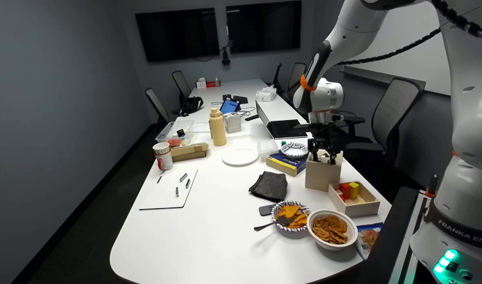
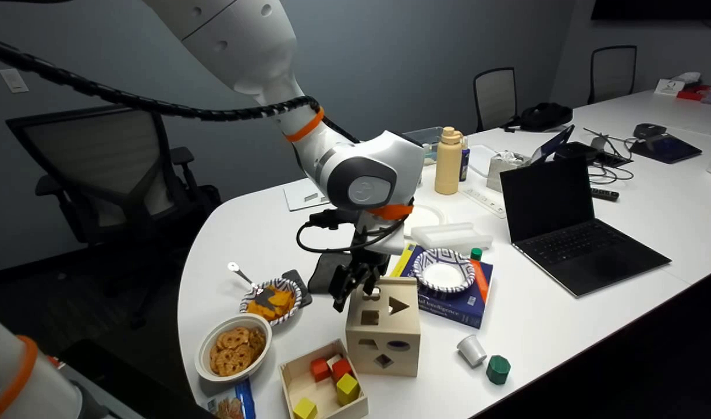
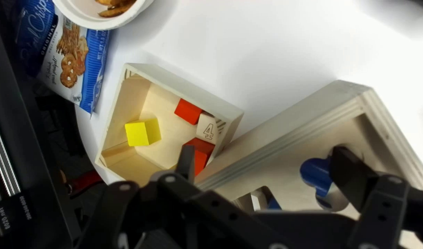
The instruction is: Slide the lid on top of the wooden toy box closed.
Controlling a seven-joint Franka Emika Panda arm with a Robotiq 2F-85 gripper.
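Note:
The wooden toy box (image 2: 361, 361) stands upright on the table, also in an exterior view (image 1: 323, 177) and the wrist view (image 3: 294, 117). Its lid (image 2: 382, 304) is the pale top panel with cut-out holes, set between side grooves in the wrist view (image 3: 284, 173). A dark strip lies between lid and end wall; I cannot tell if it is gap or shadow. My gripper (image 3: 265, 159) is open above the box, also in both exterior views (image 1: 324, 157) (image 2: 354, 297). One fingertip is at the clover-shaped hole, depth unclear. The other is outside the box's long side.
A low wooden tray (image 1: 361, 209) with red and yellow blocks stands against the box. A blue book (image 2: 448, 308) with a patterned bowl (image 2: 443, 276) lies close by. A grey cup (image 2: 472, 350), green block (image 2: 498, 369), pretzel bowl (image 2: 207, 358) and dark cloth (image 1: 269, 186) are around.

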